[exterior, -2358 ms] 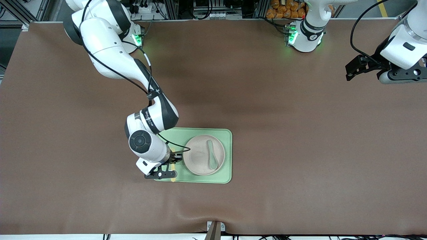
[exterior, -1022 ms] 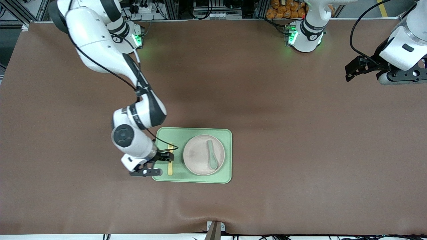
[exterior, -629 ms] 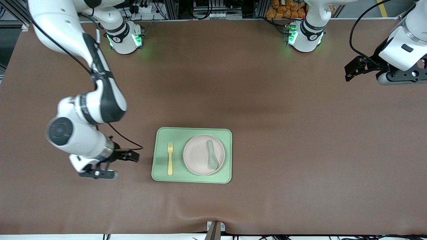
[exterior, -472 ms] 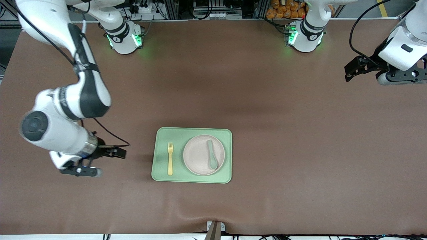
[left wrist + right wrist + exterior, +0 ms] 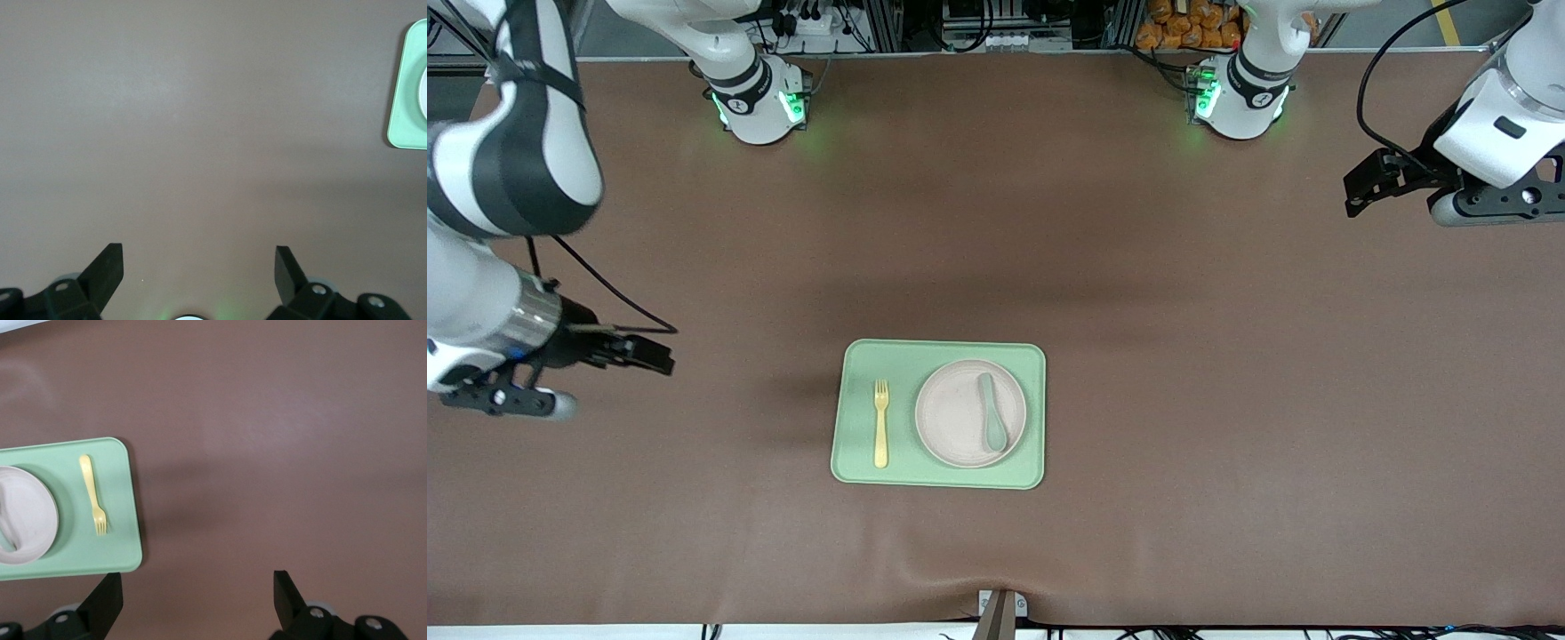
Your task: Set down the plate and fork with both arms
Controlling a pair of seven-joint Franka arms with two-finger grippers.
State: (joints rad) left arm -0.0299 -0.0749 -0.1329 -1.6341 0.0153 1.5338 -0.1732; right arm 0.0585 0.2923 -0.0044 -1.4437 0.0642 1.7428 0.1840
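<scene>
The pale pink plate (image 5: 960, 418) lies on the light-green tray (image 5: 855, 363), and the yellow fork (image 5: 880, 423) lies on the tray beside it, toward the right arm's end; the right wrist view shows the fork (image 5: 92, 495) and plate (image 5: 27, 517) too. My right gripper (image 5: 660, 354) hangs open and empty over the bare brown mat, off the tray toward the right arm's end of the table, its fingertips (image 5: 110, 590) wide apart. My left gripper (image 5: 1360, 188) waits open and empty over the mat at the left arm's end, fingertips (image 5: 112, 261) spread.
A grey-green spoon (image 5: 991, 412) rests on the plate. The brown mat (image 5: 1227, 400) covers the whole table. The tray's corner (image 5: 408, 100) shows at the edge of the left wrist view.
My right gripper has drawn away from the tray toward the right arm's end of the table, leaving the fork lying on the tray. The left arm has stayed still.
</scene>
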